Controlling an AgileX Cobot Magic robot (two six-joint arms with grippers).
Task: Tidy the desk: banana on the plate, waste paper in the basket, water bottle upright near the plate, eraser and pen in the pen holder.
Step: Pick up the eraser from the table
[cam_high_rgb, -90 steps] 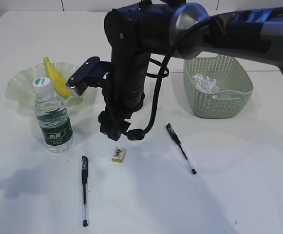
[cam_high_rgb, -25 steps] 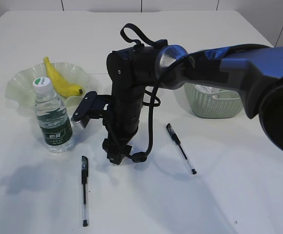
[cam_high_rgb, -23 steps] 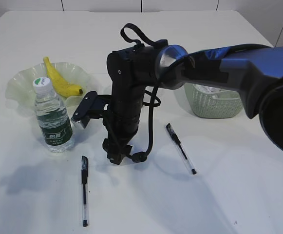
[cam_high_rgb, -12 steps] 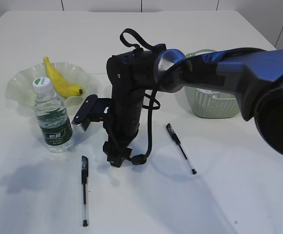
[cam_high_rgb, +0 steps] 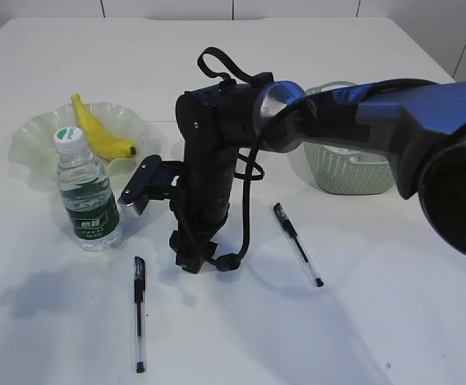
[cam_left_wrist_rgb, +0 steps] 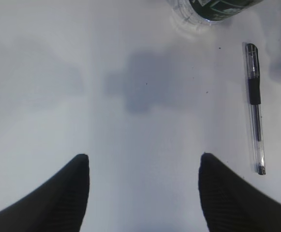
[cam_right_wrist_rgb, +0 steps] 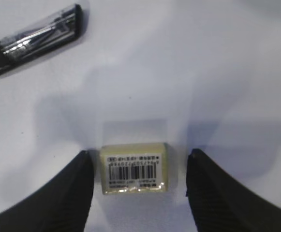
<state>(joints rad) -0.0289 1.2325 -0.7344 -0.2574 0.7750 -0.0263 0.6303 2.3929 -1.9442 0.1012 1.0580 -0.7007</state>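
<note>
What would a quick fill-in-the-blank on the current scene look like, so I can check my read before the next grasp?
1. The banana lies on the ____.
2. The eraser sits on the desk between the open fingers of the ____ gripper.
3. The water bottle stands ____ beside the plate.
4. The number of pens lying on the desk is ____.

Missing words: plate; right; upright; two

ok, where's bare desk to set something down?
Free: far side of the desk behind the plate; front right, beyond the right pen. Crowded: around the water bottle, left pen and right gripper over the eraser.
</note>
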